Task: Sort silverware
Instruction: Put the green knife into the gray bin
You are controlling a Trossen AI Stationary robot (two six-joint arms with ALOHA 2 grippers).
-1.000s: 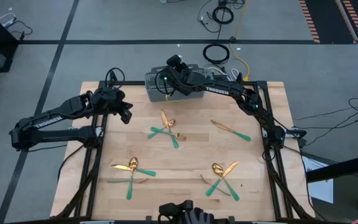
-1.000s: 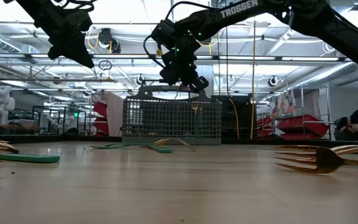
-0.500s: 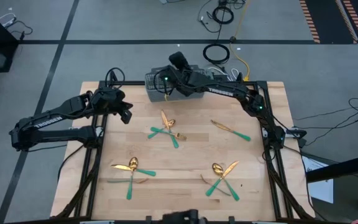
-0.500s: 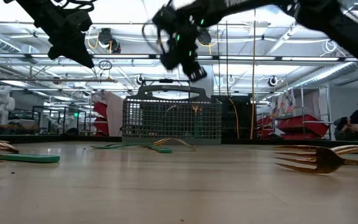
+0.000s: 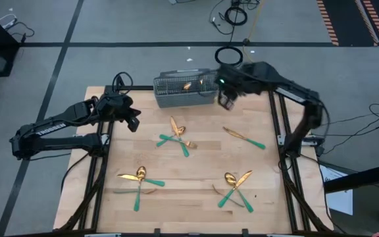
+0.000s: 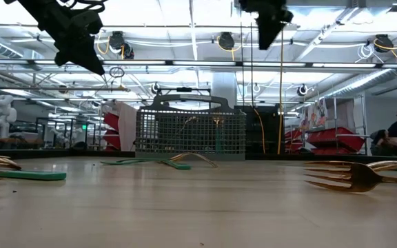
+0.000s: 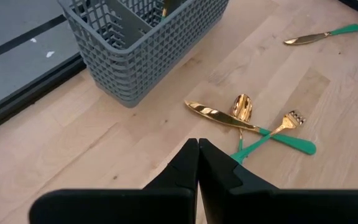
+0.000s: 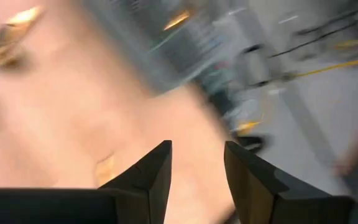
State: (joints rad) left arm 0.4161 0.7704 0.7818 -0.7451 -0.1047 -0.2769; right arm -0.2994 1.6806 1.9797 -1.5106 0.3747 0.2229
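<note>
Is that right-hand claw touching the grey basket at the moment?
Apart. The high view shows the right gripper past the basket's right end, with bare wood between them. The low view shows it hanging well above the basket's handle.

Robotics lab/workshop: ceiling strip lights (image 6: 150,43), red parts bins (image 6: 333,141), white robot (image 6: 2,110) in bkgd, taped concrete floor (image 5: 347,59).

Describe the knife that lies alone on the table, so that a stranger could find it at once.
Start at the grey mesh basket on the table's far edge, then look toward the right arm's side. There the knife lies on bare wood, gold blade and teal handle. It alone touches no other piece; all the others lie in crossed groups.
</note>
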